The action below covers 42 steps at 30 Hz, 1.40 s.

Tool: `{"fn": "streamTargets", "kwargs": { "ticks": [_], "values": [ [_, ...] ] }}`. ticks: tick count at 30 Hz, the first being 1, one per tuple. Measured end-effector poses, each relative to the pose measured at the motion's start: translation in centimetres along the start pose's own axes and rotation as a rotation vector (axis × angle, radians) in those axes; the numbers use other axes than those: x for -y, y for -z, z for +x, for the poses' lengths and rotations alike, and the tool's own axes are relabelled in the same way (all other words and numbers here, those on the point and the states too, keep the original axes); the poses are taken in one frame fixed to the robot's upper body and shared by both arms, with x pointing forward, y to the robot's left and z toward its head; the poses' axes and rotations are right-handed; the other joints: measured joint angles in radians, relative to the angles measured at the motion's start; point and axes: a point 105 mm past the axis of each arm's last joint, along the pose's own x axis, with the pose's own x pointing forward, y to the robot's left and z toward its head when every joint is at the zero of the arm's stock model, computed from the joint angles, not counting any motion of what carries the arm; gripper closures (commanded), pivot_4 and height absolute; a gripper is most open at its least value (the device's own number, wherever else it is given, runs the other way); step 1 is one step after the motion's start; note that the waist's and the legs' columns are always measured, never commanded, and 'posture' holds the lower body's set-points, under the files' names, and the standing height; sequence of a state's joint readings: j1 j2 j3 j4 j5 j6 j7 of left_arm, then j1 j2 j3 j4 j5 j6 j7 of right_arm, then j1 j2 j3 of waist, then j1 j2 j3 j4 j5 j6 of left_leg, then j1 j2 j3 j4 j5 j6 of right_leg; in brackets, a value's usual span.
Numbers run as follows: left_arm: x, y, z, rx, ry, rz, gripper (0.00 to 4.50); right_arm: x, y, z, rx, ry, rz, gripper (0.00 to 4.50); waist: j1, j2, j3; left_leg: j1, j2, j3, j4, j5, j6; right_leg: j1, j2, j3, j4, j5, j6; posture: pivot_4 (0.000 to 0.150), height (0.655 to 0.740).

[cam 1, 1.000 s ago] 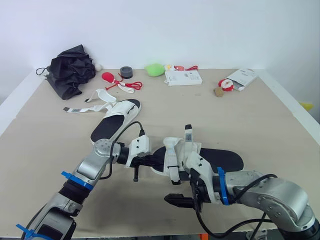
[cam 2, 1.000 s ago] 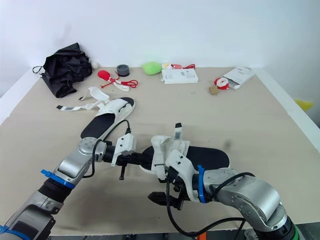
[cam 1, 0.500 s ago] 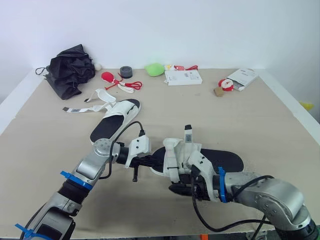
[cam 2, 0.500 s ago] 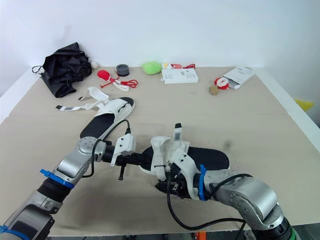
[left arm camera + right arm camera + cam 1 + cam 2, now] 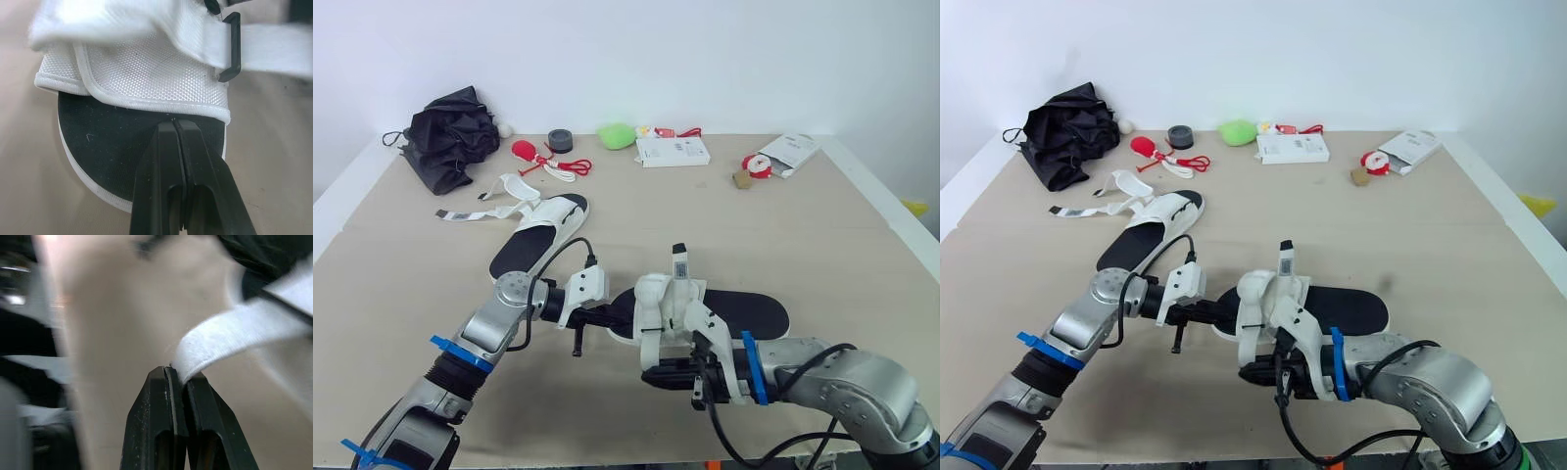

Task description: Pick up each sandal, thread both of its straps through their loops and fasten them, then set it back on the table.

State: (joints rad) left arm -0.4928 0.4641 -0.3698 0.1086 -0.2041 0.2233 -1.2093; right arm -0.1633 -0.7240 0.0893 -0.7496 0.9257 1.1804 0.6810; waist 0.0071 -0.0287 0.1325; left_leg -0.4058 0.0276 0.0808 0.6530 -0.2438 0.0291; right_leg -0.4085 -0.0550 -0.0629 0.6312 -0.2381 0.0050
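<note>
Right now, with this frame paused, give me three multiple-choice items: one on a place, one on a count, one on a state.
1. Where is the black umbrella?
A. front right edge
B. front centre
C. back left corner of the table

2. How many sandals are in view?
A. one
B. two
C. three

3. The right gripper is:
A. shut on the white strap
B. open in the air
C. shut on a box

Answers: 1 C, it lies by the far left edge; 2 B, a near sandal and a far sandal; 3 A, its fingers pinch the strap's end.
</note>
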Motion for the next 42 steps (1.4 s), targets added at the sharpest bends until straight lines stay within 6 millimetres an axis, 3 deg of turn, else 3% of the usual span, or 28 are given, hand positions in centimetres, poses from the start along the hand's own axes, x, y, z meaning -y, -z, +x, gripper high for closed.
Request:
{"fn": "streamTargets", "kwargs": {
  "ticks": [4, 8, 10, 13, 19, 24, 31, 33, 37, 42],
  "values": [
    [-0.1, 0.0, 0.0, -0.003, 0.003, 0.001, 4.50, -1.4, -2.1, -0.7, 0.113, -0.113, 0.013, 4.43, 0.000, -0.001, 0.001, 0.000, 0.000, 0.000, 0.000, 0.000, 0.000, 0.000, 0.000, 0.000, 0.000, 0.000, 0.001, 0.150, 0.7400],
    [0.0, -0.1, 0.0, -0.004, 0.018, 0.005, 4.50, -0.5, -4.2, -0.9, 0.196, -0.123, 0.039, 4.43, 0.001, -0.001, 0.002, -0.001, 0.000, 0.000, 0.000, 0.000, 0.000, -0.001, 0.000, 0.000, 0.000, 0.000, -0.001, 0.150, 0.7400],
    [-0.1, -0.2, 0.0, -0.004, 0.021, 0.006, 4.50, 1.0, -6.0, -0.6, 0.256, -0.076, 0.054, 4.43, 0.001, 0.000, 0.002, -0.001, 0.000, 0.000, 0.000, 0.000, 0.000, -0.001, 0.000, 0.001, 0.000, 0.000, -0.001, 0.150, 0.7400],
    [-0.1, -0.2, 0.1, -0.002, 0.022, 0.005, 4.50, 3.2, -7.1, -0.1, 0.273, 0.018, 0.079, 4.43, 0.002, 0.000, 0.003, -0.001, 0.000, 0.000, 0.000, 0.000, 0.000, -0.001, 0.000, 0.001, 0.000, 0.001, -0.002, 0.150, 0.7400],
    [-0.2, -0.1, 0.1, -0.002, 0.019, 0.002, 4.50, 6.7, -6.4, 0.0, 0.232, 0.168, 0.172, 4.43, 0.001, 0.001, 0.002, -0.001, 0.000, 0.001, 0.001, 0.000, 0.000, 0.000, 0.000, 0.001, 0.000, 0.003, -0.003, 0.150, 0.7400],
    [-0.2, -0.1, 0.2, -0.003, 0.012, 0.000, 4.50, 10.2, -5.6, 0.0, 0.178, 0.312, 0.295, 2.69, 0.000, 0.001, 0.002, 0.000, 0.000, 0.002, 0.002, 0.001, 0.002, 0.000, 0.000, 0.002, 0.000, 0.004, -0.002, 0.150, 0.7400],
    [-0.3, -0.1, 0.3, -0.001, 0.007, -0.001, 4.50, 10.6, -6.9, -0.2, 0.190, 0.287, 0.305, 0.27, 0.001, 0.001, 0.002, 0.000, 0.000, 0.004, 0.002, 0.002, 0.003, 0.000, -0.001, 0.003, 0.000, 0.006, -0.001, 0.150, 0.7400],
    [-0.3, -0.1, 0.3, -0.001, 0.005, -0.001, 4.50, 10.9, -7.6, -0.5, 0.200, 0.299, 0.288, 0.04, 0.001, 0.001, 0.001, 0.001, 0.000, 0.004, 0.002, 0.002, 0.003, 0.000, -0.001, 0.004, 0.000, 0.006, 0.000, 0.150, 0.7400],
    [-0.3, -0.1, 0.3, 0.002, 0.010, 0.000, 4.50, 12.2, -8.1, -1.7, 0.213, 0.345, 0.270, 0.04, 0.001, 0.002, 0.002, 0.000, 0.000, 0.005, 0.002, 0.002, 0.003, -0.001, -0.001, 0.004, 0.000, 0.006, -0.001, 0.150, 0.7400],
    [-0.2, -0.1, 0.3, 0.002, 0.013, 0.001, 4.50, 13.1, -10.4, -3.1, 0.277, 0.378, 0.173, 0.04, 0.001, 0.003, 0.003, -0.001, 0.000, 0.005, 0.002, 0.002, 0.003, -0.001, 0.000, 0.004, 0.000, 0.006, -0.001, 0.150, 0.7400]
  ]
}}
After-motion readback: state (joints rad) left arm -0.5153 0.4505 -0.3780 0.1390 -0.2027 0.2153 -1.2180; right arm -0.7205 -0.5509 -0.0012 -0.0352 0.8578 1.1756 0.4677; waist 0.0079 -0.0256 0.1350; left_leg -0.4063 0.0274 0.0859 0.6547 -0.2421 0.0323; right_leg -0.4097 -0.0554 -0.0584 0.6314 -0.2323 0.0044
